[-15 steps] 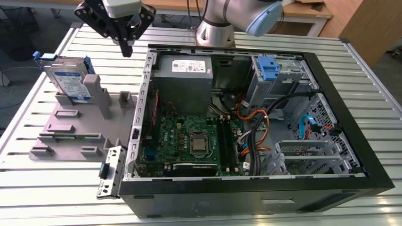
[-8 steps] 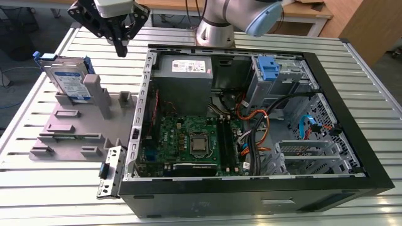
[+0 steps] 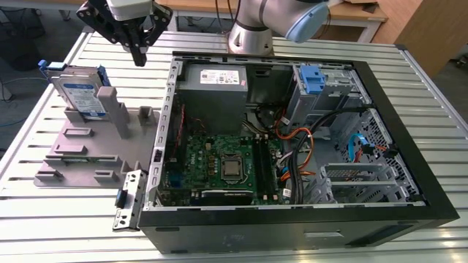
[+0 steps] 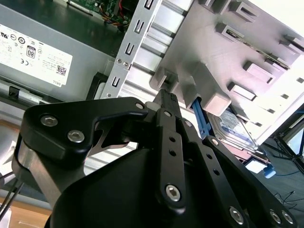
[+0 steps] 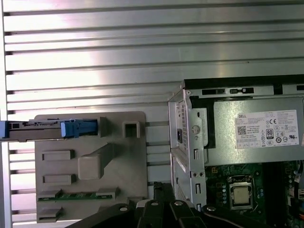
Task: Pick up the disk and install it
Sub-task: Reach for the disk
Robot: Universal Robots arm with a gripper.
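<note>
The tool, closed and empty, is held near the disk by a corner of the bench. The disk could be toppled if met with the tool unopened.

The disk is silver with a white-and-blue label and blue edges. The stand is grey, the gripper black.

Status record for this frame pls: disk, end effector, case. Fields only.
disk: standing on edge in the grey fixture, to the exterior view's left of the case
end effector: shut, empty, raised clear of the disk
case: open, lying on its side, motherboard exposed
install: not yet done, disk outside the case
</note>
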